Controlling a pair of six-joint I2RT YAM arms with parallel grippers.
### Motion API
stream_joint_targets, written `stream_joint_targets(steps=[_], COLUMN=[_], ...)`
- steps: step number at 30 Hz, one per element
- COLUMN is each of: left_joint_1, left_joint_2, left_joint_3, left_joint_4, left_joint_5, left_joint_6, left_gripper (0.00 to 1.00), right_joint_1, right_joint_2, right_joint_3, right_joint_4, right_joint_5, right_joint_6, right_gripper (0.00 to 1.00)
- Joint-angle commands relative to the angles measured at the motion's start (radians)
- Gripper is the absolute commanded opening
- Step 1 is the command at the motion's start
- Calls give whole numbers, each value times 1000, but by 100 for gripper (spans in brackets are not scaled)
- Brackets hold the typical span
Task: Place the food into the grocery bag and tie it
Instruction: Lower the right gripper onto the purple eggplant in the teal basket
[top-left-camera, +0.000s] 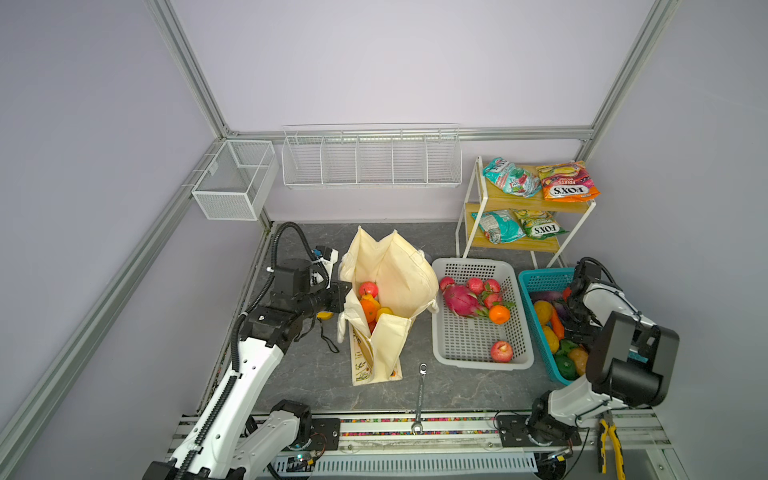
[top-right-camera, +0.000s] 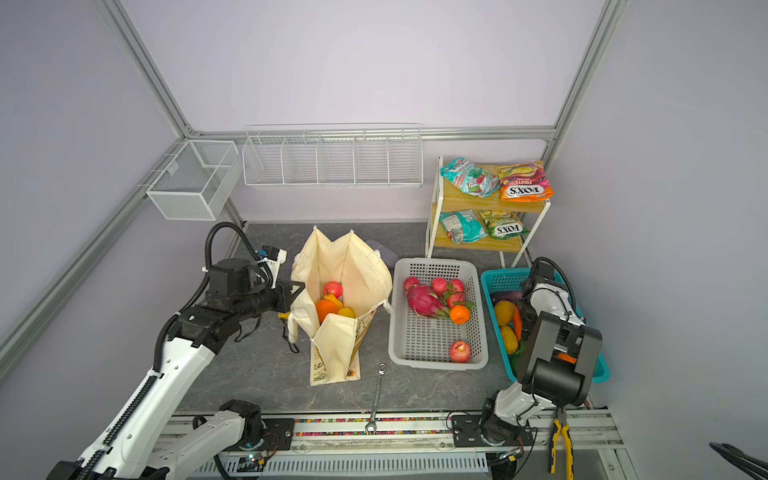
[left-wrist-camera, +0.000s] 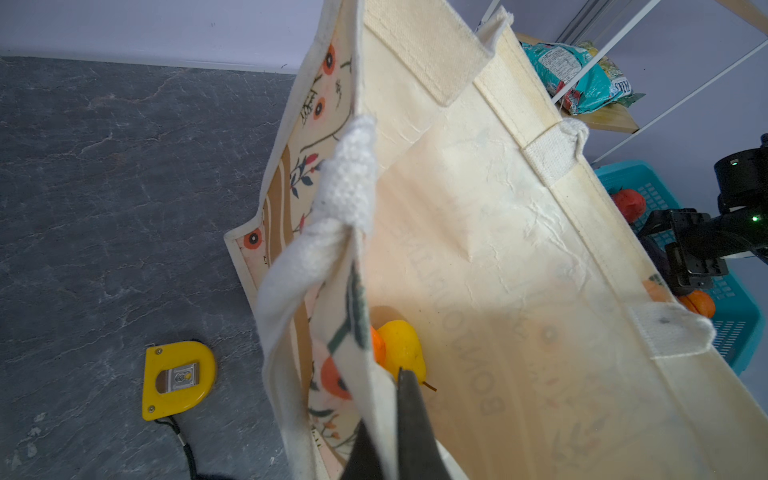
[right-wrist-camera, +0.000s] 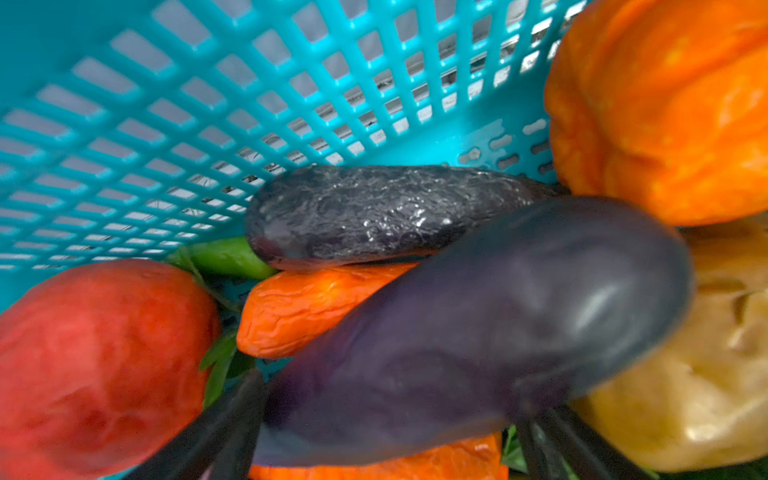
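Left tool (left-wrist-camera: 384, 399) is clenched on the left rim of the grocery bag (top-left-camera: 399, 270). It stands open at the centre of both top views: cream canvas, floral print, white rope handle (left-wrist-camera: 349, 187). Inside lie a red apple (top-left-camera: 368, 289), an orange (top-left-camera: 367, 309) and a yellow piece (top-left-camera: 384, 311).

Right tool (right-wrist-camera: 390, 399), at right, is down in the teal basket (top-left-camera: 540, 276), spread wide astride a purple eggplant (right-wrist-camera: 478, 332). It does not grip yet.

Between them the grey basket (top-left-camera: 473, 262) holds a dragon fruit (top-left-camera: 459, 300) and apples (top-left-camera: 501, 351). On the shelf (top-left-camera: 507, 201), upper right, sit snack packets (top-left-camera: 567, 180).
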Motion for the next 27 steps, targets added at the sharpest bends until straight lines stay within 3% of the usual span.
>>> stream_joint_targets(steps=[1, 14, 27], left_joint_1=[-4, -4, -4], left_joint_2=[-9, -13, -6], left_joint_3=[0, 0, -1], left_joint_4=[25, 24, 24], left_joint_5=[13, 8, 4], left_joint_6=[13, 13, 14], left_gripper=[0, 0, 0], right_joint_1=[-8, -8, -8], right_joint_2=[-16, -115, -195], right_joint_3=[-39, -67, -109], right_joint_4=[3, 12, 21], right_joint_5=[-7, 18, -5], right_joint_6=[20, -28, -40], right_gripper=[87, 60, 54])
